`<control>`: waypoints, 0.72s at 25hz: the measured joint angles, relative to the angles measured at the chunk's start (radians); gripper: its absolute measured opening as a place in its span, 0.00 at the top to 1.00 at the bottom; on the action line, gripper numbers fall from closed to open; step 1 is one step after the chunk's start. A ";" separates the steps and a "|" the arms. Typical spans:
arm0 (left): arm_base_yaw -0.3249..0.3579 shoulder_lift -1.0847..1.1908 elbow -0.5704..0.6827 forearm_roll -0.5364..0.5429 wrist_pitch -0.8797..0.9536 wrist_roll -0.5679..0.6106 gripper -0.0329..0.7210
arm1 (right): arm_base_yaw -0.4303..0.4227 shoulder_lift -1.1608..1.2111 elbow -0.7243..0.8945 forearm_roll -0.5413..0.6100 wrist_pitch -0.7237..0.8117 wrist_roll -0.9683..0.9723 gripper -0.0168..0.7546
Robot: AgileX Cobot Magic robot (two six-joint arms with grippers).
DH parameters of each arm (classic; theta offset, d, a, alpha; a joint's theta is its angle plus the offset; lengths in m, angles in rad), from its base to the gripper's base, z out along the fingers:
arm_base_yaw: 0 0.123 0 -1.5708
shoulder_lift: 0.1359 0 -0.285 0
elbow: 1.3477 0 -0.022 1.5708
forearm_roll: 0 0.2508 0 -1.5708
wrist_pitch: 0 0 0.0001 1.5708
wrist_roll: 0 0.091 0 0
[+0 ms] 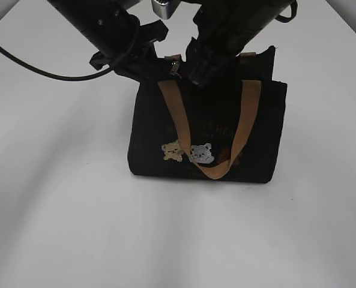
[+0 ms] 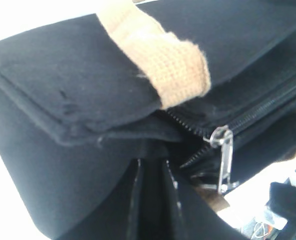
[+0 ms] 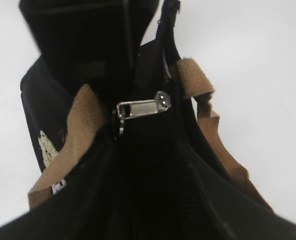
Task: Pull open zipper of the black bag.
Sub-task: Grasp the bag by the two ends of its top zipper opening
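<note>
Left gripper point(image 1: 138, 60), seen from the exterior camera, sits at the upper left corner of the black bag point(image 1: 262, 132), its jaws clenched on the fabric there. The bag stands upright on the white table point(image 1: 57, 240), front face toward the camera, with a beige bear patch point(image 1: 172, 151) and a grey-white bear patch point(image 1: 202, 153) side by side low on that face. A tan handle point(image 1: 245, 120) loops down over the front. The right gripper point(image 1: 199, 75) hangs over the bag's top edge, just right of the silver pull tab point(image 1: 175, 69), which lies between the two grippers near the left end of the top edge.

From the left wrist, the dark fingers point(image 2: 138, 200) stand close together at the bottom of the picture, pinching a fold of black cloth. The zipper point(image 2: 257, 112) runs up to the right from the slider and looks closed along that stretch; left of the slider the teeth part into a short gap. The pull tab hangs straight down from the slider. A frayed tan handle end point(image 2: 172, 65) lies over the fabric above it.

From the right wrist, the pull tab lies roughly level across the middle, between tan handle straps on either side. The right gripper's fingers are probably the dark shapes low in this picture; that gripper is partly open, not gripping.
</note>
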 joint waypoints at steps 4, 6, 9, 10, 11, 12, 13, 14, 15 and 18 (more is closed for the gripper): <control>0.000 0.000 0.000 0.015 0.005 0.001 0.88 | -0.007 -0.006 0.000 -0.007 0.001 0.006 0.48; 0.000 0.000 0.000 0.016 0.008 0.002 0.88 | -0.011 -0.006 0.000 -0.008 0.002 0.007 0.47; 0.000 0.000 0.000 0.013 0.014 0.003 0.88 | -0.010 -0.006 0.000 -0.008 0.001 0.007 0.46; 0.000 0.000 0.000 0.005 0.017 0.003 0.88 | -0.008 -0.006 0.000 -0.008 -0.003 0.007 0.46; 0.000 0.000 0.000 -0.001 0.021 0.003 0.88 | -0.005 -0.002 0.000 -0.008 -0.008 0.007 0.46; 0.000 0.000 0.000 -0.009 0.022 0.003 0.88 | -0.003 0.000 0.000 -0.008 -0.015 0.007 0.46; 0.000 0.000 0.000 -0.013 0.022 0.003 0.88 | -0.001 0.005 0.000 -0.008 -0.021 0.007 0.46; 0.001 0.000 0.000 -0.015 0.024 0.003 0.88 | 0.002 0.013 0.000 -0.008 -0.024 0.007 0.47; 0.001 0.000 0.000 -0.016 0.024 0.003 0.88 | 0.004 0.020 0.000 -0.008 -0.027 0.007 0.47; 0.002 0.001 0.000 -0.015 0.023 0.003 0.88 | 0.007 0.037 0.000 -0.007 -0.037 0.006 0.50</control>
